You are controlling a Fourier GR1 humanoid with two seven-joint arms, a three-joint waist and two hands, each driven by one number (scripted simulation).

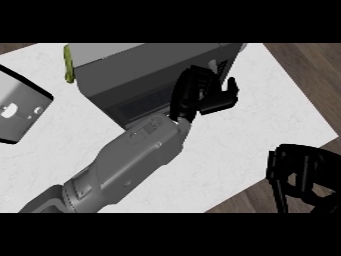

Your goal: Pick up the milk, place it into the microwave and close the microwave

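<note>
1. Head view: my grey left forearm (121, 165) rises from about 7 o'clock toward the middle of the white marble-patterned counter top (276, 115).
2. My black left hand (202, 95) sits just above centre, at the front right corner of the dark grey box-shaped microwave (143, 70), which fills the 12 o'clock area.
3. Its fingers are curled; I cannot tell what, if anything, they have hold of.
4. A separate grey object (10, 102) with a black edge is at 9 o'clock.
5. A thin yellow-green strip (68, 62) shows at the microwave's upper left corner.
6. I cannot make out the milk anywhere.
7. My black right hand (306, 175) rests at 4 o'clock, off the counter's edge, over the brown wooden floor (313, 70), fingers bent, holding nothing.
</note>
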